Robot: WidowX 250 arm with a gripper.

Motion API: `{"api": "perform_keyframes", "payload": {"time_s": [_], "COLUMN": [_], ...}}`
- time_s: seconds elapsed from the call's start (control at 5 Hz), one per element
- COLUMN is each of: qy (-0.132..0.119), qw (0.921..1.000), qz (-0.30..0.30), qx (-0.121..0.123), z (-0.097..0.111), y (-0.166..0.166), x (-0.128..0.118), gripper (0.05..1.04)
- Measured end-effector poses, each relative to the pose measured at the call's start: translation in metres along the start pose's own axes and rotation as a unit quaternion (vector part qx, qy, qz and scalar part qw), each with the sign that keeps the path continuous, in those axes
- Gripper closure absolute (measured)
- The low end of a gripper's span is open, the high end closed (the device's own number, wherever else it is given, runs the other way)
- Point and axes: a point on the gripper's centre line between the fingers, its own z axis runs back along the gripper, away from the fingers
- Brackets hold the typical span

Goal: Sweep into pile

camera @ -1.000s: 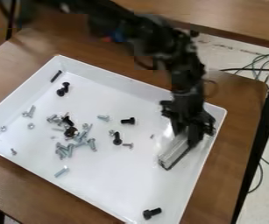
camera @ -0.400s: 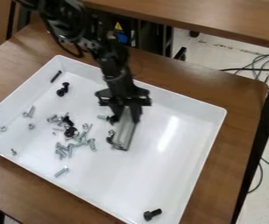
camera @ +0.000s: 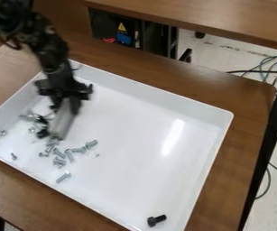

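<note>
The gripper (camera: 66, 98) hangs over the left part of the white tray (camera: 164, 153), shut on a grey flat sweeping tool (camera: 62, 120) whose lower edge is down at the tray floor. Black screws (camera: 42, 132) and silver hardware lie close along the tool's left side, partly hidden by it. Several silver screws (camera: 70, 155) are loosely grouped just below the tool. One silver screw (camera: 63, 177) lies nearer the front wall, and small nuts (camera: 3, 132) rest by the left wall. A lone black bolt (camera: 157, 220) sits in the near corner.
The tray's raised walls surround the hardware on a brown wooden table (camera: 249, 135). Another wooden tabletop (camera: 225, 18) stands behind it, with a black box (camera: 122, 34) below. Cables (camera: 267, 67) lie on the floor at the right.
The gripper and tool have swept from the tray's right side across to the left. Black and silver screws from the middle have shifted left with it, and some silver screws have been rearranged.
</note>
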Motion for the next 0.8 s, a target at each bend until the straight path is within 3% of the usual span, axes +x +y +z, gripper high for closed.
{"api": "perform_keyframes", "payload": {"time_s": [0.2, 0.4, 0.6, 0.8], "qy": [0.012, 0.007, -0.033, -0.076], "qw": [0.9993, 0.9977, 0.9953, 0.9878], "qz": [-0.028, -0.067, -0.087, -0.131], "qx": [0.02, -0.003, -0.028, -0.037], "z": [0.0, 0.005, 0.036, 0.077], "y": [0.029, 0.025, 0.008, -0.028], "x": [-0.006, -0.008, -0.004, 0.008], "gripper": [0.736, 0.736, 0.736, 0.736]}}
